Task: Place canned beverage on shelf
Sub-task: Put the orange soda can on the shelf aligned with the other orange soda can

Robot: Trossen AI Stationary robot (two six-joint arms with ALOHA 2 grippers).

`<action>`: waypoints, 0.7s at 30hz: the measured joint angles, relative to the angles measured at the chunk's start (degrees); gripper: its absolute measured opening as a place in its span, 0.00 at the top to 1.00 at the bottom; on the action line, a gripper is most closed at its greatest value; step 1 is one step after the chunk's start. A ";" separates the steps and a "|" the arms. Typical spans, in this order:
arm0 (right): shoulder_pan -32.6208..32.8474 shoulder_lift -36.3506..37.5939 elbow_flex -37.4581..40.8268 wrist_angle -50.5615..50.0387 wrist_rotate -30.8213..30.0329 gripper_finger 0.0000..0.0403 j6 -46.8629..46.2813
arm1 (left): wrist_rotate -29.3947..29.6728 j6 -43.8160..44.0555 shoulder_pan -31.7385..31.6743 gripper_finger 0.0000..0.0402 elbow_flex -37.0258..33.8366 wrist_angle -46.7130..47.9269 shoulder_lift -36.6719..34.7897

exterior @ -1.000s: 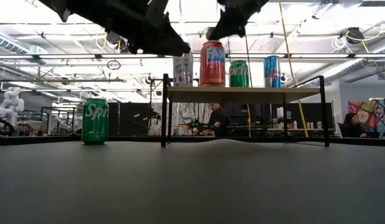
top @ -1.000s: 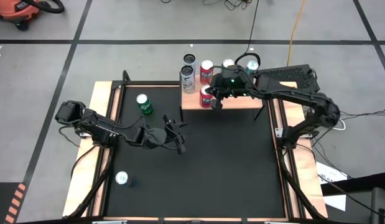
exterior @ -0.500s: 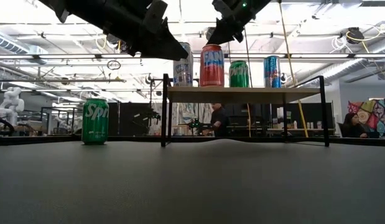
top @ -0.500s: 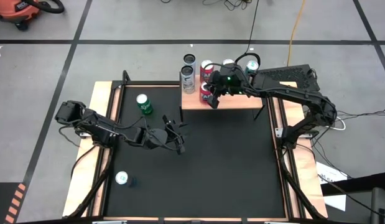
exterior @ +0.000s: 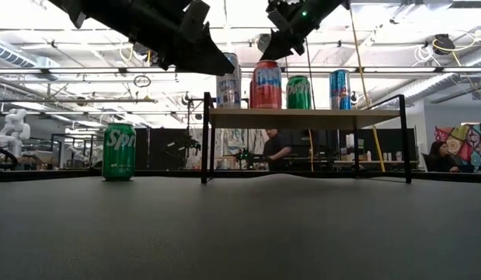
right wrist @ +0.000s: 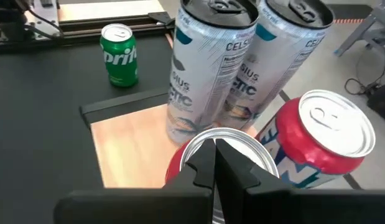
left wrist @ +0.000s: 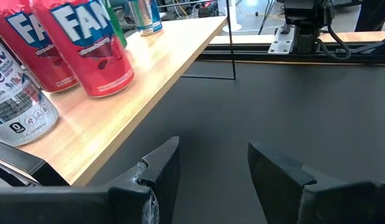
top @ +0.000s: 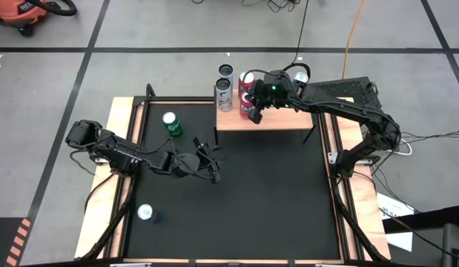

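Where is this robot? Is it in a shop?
Probably not a shop: it looks like a robot lab or workshop. Another white robot stands far back, a person works at benches behind the shelf, and pipes and strip lights run under a high ceiling.

Shelf (top: 277, 121): back edge crowded by two silver cans (top: 224, 95), red Fanta cans (top: 246, 108), and a green can (exterior: 298, 92); we see bare board along its front right. Table (top: 273, 193) centre open; Sprite can (top: 170, 124) and another can (top: 145, 213) stand left.

Eight cans (top: 170, 122); one shelf (top: 282, 122); one table (top: 273, 193).
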State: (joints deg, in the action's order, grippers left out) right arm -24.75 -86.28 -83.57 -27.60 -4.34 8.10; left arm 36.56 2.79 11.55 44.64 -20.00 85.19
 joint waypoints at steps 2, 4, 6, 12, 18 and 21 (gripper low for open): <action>0.00 -0.11 0.07 0.83 -0.01 1.00 0.09 | 0.01 0.01 0.00 0.55 0.00 -0.06 0.00; 0.00 -0.49 0.07 1.64 0.00 1.00 0.09 | 0.00 0.04 0.00 0.55 0.00 -0.08 0.00; -0.05 -0.62 0.07 1.93 0.00 1.00 0.11 | 0.00 0.07 0.00 0.55 0.00 -0.06 0.00; -0.36 -1.57 0.07 3.19 0.09 1.00 1.40 | 0.20 0.02 0.00 0.55 0.00 -0.06 0.00; -0.66 -2.39 0.04 4.35 0.11 1.00 3.38 | 1.00 -0.04 0.00 0.55 0.00 -0.03 0.00; -0.86 -2.37 0.04 4.54 0.27 1.00 4.12 | 2.39 -0.04 0.00 0.55 0.00 -0.03 0.00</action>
State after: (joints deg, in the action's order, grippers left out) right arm -25.61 -88.64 -83.53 -23.06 -4.07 12.22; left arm 38.95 2.74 11.55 44.64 -20.03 85.19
